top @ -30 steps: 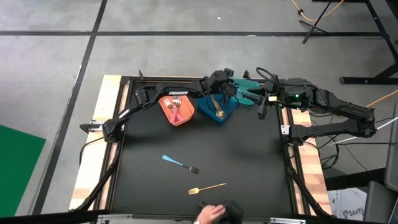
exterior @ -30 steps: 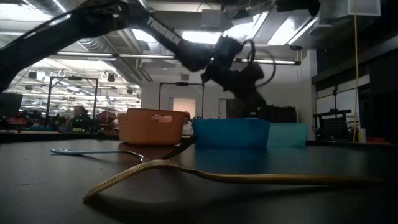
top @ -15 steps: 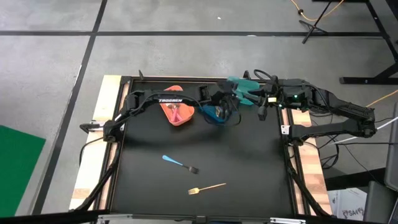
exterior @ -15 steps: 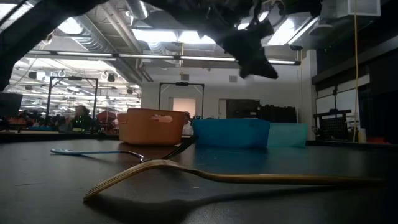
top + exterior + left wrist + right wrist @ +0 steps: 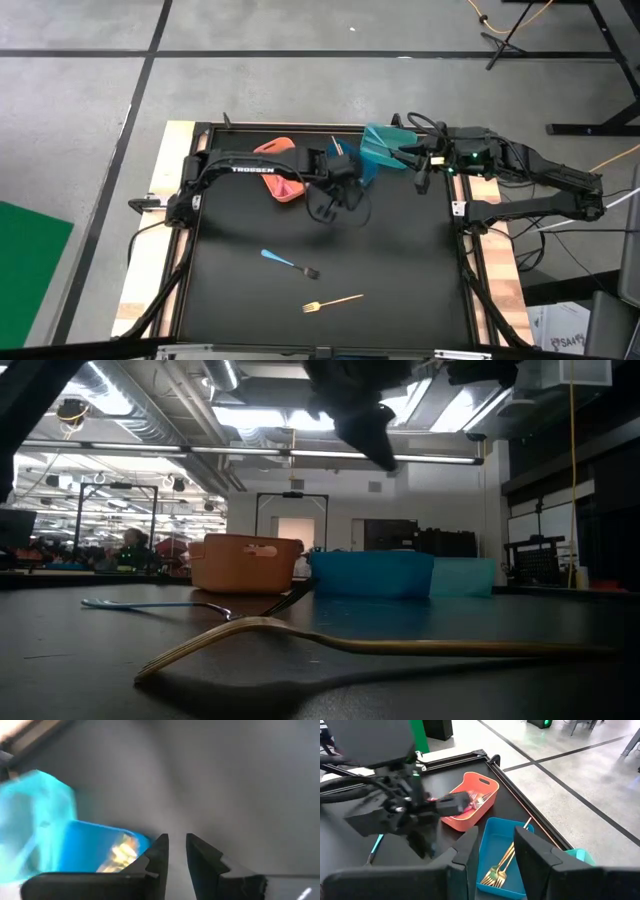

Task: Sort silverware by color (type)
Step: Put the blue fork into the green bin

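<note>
My left gripper point(image 5: 333, 195) hangs above the table just near of the bins, pointing steeply down, its fingers point(image 5: 177, 840) a little apart with nothing between them. A blue-handled fork point(image 5: 288, 262) and a gold fork point(image 5: 333, 300) lie flat on the black table nearer the front edge. Gold forks point(image 5: 499, 867) lie in the blue bin point(image 5: 502, 855), and pink-handled pieces point(image 5: 475, 800) in the orange bin point(image 5: 470, 805). My right gripper point(image 5: 420, 175) waits open at the far right, beside the teal bin point(image 5: 385, 142).
The three bins stand in a row along the far edge: orange point(image 5: 245, 563), blue point(image 5: 370, 573), teal point(image 5: 465, 575). The left arm point(image 5: 250, 168) reaches across the orange bin. Wooden rails point(image 5: 170, 180) border the table.
My left gripper has drawn back from over the blue bin toward the near edge and risen, tipping to point more steeply down. A person's hand at the near edge has left the high view. The two forks on the table have stayed put.
</note>
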`<state>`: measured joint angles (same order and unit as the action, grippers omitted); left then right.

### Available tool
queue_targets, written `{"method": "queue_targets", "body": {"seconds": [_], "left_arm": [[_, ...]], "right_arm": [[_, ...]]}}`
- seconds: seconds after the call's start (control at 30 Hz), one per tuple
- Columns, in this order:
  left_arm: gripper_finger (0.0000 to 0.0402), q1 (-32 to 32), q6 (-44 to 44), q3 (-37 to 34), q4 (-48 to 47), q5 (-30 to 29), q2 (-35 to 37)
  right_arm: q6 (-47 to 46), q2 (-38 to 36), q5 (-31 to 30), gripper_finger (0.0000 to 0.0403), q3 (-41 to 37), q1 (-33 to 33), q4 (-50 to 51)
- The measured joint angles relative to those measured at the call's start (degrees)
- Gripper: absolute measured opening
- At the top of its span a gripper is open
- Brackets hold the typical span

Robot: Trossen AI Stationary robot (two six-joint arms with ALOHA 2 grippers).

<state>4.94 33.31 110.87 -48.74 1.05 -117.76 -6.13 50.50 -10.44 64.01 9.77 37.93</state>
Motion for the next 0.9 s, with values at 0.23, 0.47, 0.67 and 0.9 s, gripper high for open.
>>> {"method": "queue_targets", "body": {"seconds": [0.23,0.47,0.67,0.9], "left_arm": [[0.0061,-2.63,-4.76,0.03,-12.19,-0.03,0.40],[0.0061,-5.50,-10.72,0.07,-24.16,0.07,0.40],[0.0061,-8.10,-16.19,0.04,-29.73,0.10,0.40],[0.0061,-11.59,-18.59,0.04,-30.37,0.20,0.38]], "right_arm": [[0.00,0.00,0.98,0.0111,0.00,-0.03,0.02],[0.00,0.00,1.03,0.0111,0.00,-0.03,0.05],[0.00,0.00,1.05,0.0111,0.00,-0.03,0.03],[0.00,0.00,1.05,0.0111,0.00,-0.03,0.12]]}}
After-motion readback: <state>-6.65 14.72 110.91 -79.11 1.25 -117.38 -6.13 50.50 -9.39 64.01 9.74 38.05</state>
